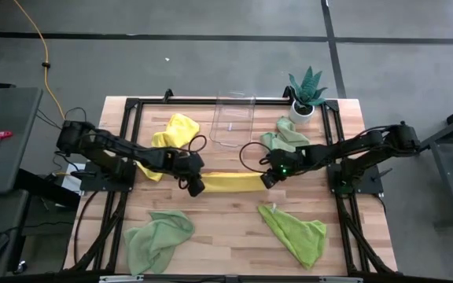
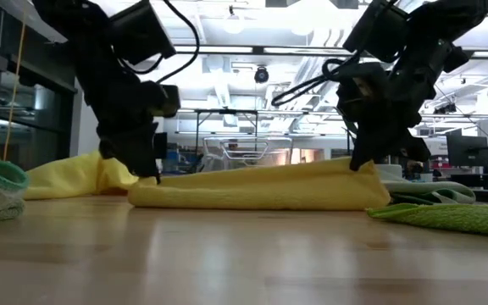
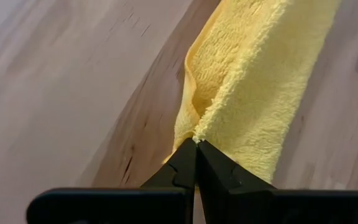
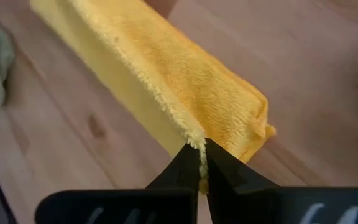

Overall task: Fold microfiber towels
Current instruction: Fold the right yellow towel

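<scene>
Item 1 — bright yellow microfiber towel, folded into a long narrow band lying across the centre of the high view on the pale wooden table. Left gripper pinches its left end, fingers pressed together on the cloth edge; right gripper pinches the right end likewise. Item 2 — second yellow towel, crumpled, upper left of centre. Items 3–4 — a pale sage-green towel, lower left, and a lime green towel, lower right. Item 5 — pale mint towel, upper right, beside the clear plastic bin. Handling note: likely mid-fold; keep both ends level and taut, moving together, so the edges align without bunching.
</scene>
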You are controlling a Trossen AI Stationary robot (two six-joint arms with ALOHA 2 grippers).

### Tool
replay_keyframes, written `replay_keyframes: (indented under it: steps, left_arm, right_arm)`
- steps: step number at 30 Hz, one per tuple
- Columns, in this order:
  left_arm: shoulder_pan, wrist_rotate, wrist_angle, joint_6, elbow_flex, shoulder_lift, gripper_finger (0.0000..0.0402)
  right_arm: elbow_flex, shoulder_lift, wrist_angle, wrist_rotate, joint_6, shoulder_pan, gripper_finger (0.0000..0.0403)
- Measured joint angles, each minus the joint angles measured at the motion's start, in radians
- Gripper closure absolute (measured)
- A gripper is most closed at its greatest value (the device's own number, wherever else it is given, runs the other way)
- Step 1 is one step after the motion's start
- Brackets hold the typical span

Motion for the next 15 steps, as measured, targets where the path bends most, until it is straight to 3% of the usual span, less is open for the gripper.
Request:
replay_keyframes:
  steps: [10, 15]
  left_arm:
    - [0.001, -0.010, 0.012, 0.019, 0.000, 0.017, 0.0401]
    - [0.014, -0.011, -0.003, 0.020, -0.002, 0.016, 0.0385]
  right_arm:
    - [0.000, 0.000, -0.009, 0.057, 0.019, 0.000, 0.0393]
    - [0.000, 0.000, -0.018, 0.065, 0.020, 0.000, 0.0357]
